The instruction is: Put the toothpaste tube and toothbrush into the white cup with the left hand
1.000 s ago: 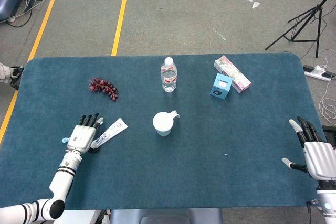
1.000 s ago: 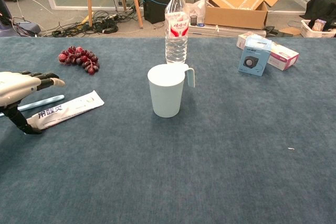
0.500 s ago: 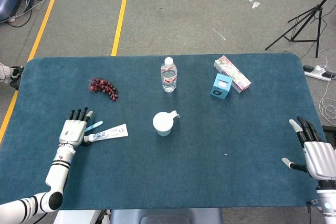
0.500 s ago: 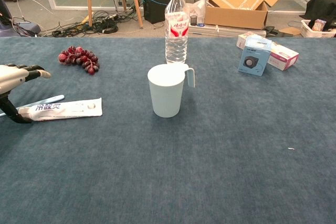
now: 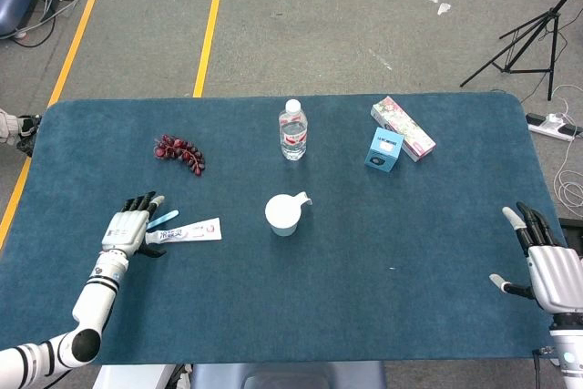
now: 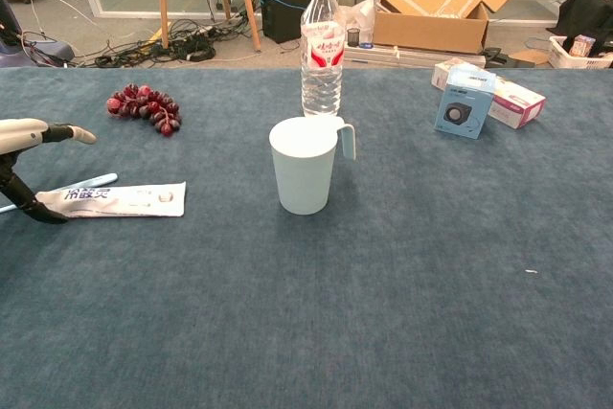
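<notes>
Head view: left hand (image 5: 125, 228), fingers spread, empty, touching cap end of flat white plastic toothpaste tube (image 5: 187, 232); tube runs toward 3 o'clock (white cup (image 5: 282, 214) beyond).

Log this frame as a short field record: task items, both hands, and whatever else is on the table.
toothpaste tube: flat on the table, left of the cup
toothbrush: lying just behind the tube
white cup: upright, nothing seen inside
left hand: at the tube's left end, grip not clear
right hand: fingers spread, holding nothing, far right
other items: grapes, water bottle, blue box, pink-and-white carton
task state: nothing in the cup yet
</notes>
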Controlling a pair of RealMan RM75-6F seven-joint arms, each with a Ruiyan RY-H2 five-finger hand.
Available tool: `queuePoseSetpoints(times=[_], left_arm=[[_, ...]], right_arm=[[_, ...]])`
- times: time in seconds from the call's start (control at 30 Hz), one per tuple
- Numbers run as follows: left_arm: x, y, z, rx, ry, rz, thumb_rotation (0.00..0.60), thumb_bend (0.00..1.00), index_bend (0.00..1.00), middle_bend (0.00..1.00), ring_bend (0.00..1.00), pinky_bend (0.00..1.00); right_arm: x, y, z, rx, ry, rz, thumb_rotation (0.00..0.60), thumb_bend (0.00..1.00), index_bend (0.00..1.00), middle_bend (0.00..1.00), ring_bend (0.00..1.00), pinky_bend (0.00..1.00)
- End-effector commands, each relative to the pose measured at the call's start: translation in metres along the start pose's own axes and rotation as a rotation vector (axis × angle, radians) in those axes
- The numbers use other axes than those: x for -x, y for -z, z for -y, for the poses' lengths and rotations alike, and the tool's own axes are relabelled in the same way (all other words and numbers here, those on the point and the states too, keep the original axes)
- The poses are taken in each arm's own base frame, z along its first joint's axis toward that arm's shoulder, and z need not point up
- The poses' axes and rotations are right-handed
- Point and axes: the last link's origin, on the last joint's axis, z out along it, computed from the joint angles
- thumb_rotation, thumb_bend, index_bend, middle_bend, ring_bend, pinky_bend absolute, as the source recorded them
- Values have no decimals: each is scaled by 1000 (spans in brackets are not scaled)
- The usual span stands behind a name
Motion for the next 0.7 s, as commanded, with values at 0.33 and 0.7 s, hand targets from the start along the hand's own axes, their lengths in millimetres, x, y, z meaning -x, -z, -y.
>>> queuePoseSetpoints(times=[0.33,0.7], left_arm=[[7,-7,-2,-15,153,50,600,0,349,0,0,0],[16,-13,-1,-25,117,33,600,0,383,0,0,0]], right_arm=[[-2,0,-1,5,-3,-8,600,0,65,42,0,423],[-3,1,-1,4,-6,-11,600,0,72,46,0,423]])
